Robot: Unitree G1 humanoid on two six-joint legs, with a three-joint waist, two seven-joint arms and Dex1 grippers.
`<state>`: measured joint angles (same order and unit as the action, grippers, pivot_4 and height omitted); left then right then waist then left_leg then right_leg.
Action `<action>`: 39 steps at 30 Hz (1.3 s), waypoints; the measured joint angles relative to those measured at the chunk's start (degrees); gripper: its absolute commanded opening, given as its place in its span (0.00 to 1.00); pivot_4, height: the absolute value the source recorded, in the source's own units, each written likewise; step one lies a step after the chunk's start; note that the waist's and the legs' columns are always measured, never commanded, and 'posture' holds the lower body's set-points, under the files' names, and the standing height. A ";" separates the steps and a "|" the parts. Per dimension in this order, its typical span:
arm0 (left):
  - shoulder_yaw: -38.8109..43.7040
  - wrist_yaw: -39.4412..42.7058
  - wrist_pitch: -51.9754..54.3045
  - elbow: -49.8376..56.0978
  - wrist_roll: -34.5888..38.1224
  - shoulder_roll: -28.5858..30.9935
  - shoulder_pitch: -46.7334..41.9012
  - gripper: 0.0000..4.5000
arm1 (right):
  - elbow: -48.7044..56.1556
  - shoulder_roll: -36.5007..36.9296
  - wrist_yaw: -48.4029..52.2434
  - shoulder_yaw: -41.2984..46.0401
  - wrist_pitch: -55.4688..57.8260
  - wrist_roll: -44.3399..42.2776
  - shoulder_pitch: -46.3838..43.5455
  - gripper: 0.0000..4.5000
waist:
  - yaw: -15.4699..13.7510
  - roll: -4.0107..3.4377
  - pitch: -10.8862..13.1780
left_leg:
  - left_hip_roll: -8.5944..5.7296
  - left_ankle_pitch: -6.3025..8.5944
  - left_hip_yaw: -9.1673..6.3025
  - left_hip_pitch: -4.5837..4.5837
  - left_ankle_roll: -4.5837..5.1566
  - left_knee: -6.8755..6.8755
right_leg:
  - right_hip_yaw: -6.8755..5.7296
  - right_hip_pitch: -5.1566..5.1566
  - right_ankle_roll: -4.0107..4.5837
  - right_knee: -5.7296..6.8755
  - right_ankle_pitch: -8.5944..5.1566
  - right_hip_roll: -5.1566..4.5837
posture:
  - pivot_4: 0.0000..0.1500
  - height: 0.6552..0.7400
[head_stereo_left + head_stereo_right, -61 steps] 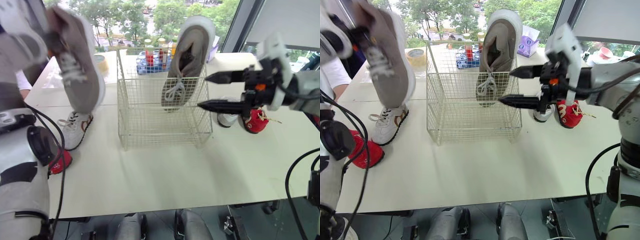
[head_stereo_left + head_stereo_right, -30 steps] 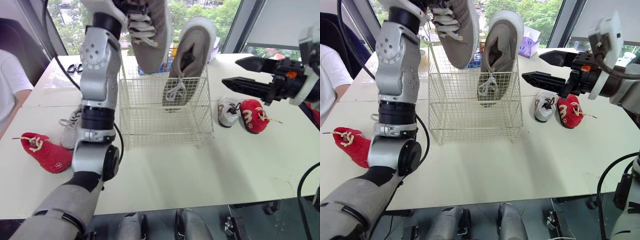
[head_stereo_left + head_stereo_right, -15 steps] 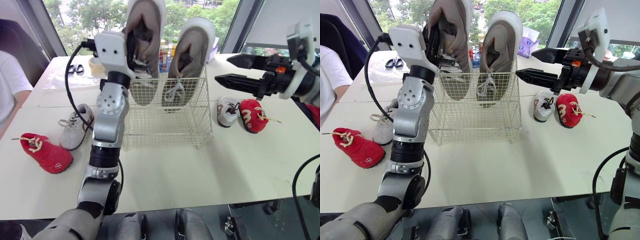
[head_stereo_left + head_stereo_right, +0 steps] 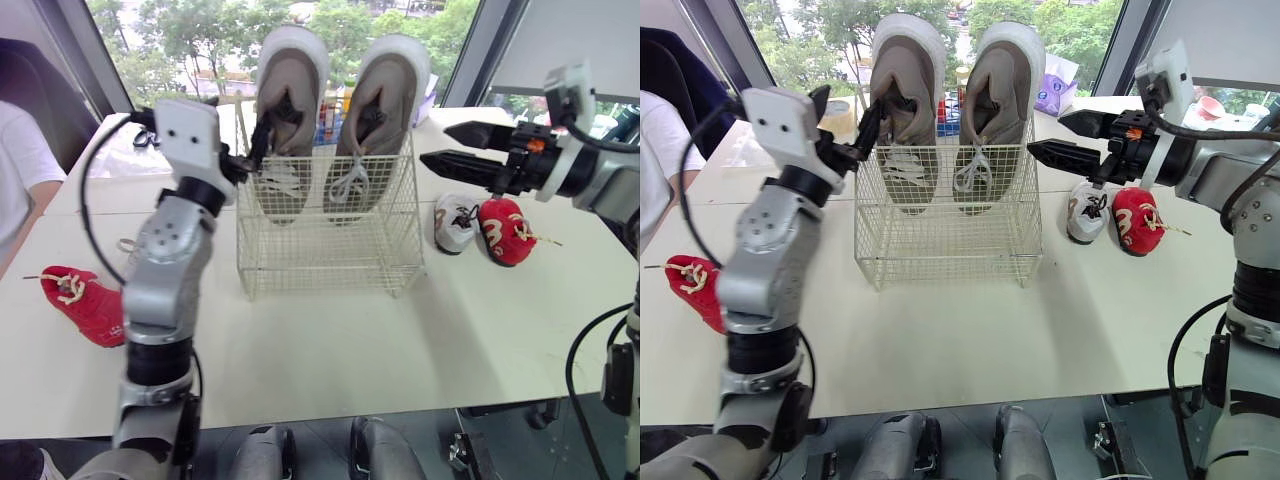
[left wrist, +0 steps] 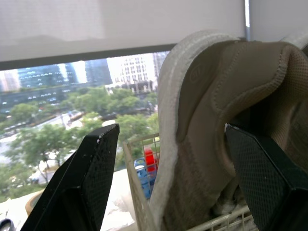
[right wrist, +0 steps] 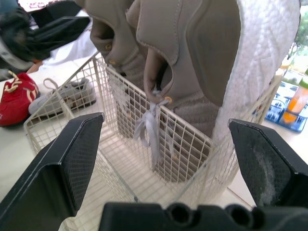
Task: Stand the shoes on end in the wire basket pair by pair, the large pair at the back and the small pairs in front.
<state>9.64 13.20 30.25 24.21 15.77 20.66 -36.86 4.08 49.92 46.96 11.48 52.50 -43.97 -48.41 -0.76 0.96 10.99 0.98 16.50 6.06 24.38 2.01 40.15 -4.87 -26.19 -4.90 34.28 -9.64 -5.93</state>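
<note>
Two large grey shoes (image 4: 375, 110) stand toe-down at the back of the wire basket (image 4: 330, 250), leaving its front free for the small shoes (image 4: 505, 232). Left tool (image 4: 252, 152) straddles one heel, parted, likely letting go. Right tool (image 4: 452, 147) hovers spread toward the worktop's (image 4: 400, 340) right edge.

The large shoes (image 4: 288, 110) are taupe-grey with white soles and pale grey laces. The wire basket (image 4: 330, 240) is cream, the worktop (image 4: 400, 340) off-white. The small red shoe (image 4: 508, 232) has cream laces; the small shoe beside it (image 4: 455, 222) is white and grey. My left pincer (image 5: 171, 130) and right pincer (image 4: 435, 144) have black fingers.
</note>
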 measured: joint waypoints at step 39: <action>5.12 2.38 23.05 24.21 62.59 21.35 33.53 0.99 | -0.80 -32.62 -38.35 3.82 -28.31 25.92 33.28 1.00 | 0.27 -0.56 -0.29 | -0.02 0.12 -0.10 -0.98 0.09 -0.18 | 0.05 0.87 0.53 -0.06 -0.33 0.09 | 1.00 1.00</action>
<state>14.76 15.58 53.30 48.42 78.35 42.01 -3.33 3.29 17.30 8.62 15.31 24.19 -18.06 -15.13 -0.50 0.40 10.70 0.97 16.61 5.96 23.40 2.09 39.97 -4.82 -25.33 -4.37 34.22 -9.97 -5.84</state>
